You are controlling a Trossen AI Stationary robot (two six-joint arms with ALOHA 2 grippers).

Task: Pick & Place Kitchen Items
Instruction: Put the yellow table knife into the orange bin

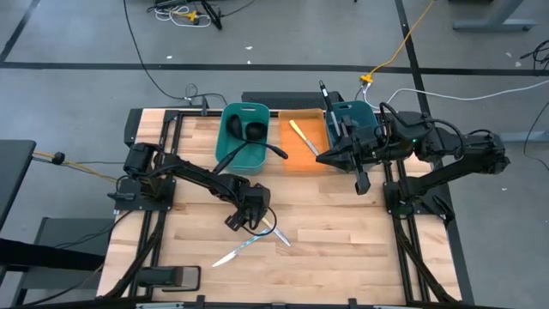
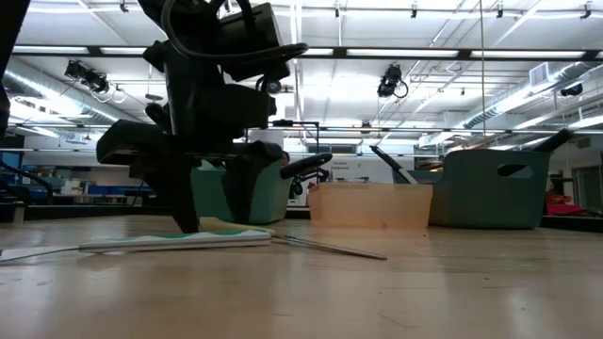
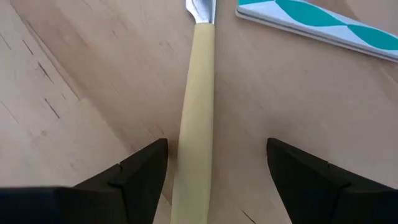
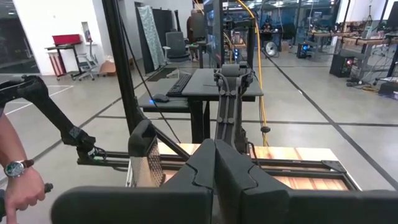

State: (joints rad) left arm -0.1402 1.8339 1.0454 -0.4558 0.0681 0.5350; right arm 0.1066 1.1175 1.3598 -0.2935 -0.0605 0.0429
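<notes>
The left gripper is lowered to the table, fingers spread, with the pale yellow knife handle lying between the two fingertips but not yet gripped. Two knives lie on the wood here: the yellow-handled one and, just beside it, a teal-and-white patterned knife whose blade points toward the near edge.

Risks from this position:
- The handle lies flat on the table. If the fingers close too high, they will probably pinch only its upper edge and the knife may roll or skid out.
- The handle sits nearer one finger than the other (see the left wrist view), so closing is likely to push it sideways first and could rotate the knife.
- The patterned knife is close; a sideways shove could disturb it.
- A slim handle held near one end may swing during the lift.

The right gripper is pressed together with nothing in it, held high above the table, a little right of centre.

Containers:
- Left teal bin: black ladles or spoons, one handle projecting over the rim.
- Orange tray: one yellow-handled knife.
- Right teal bin: at least one dark utensil standing up; the rest is hidden by the arm.
</notes>
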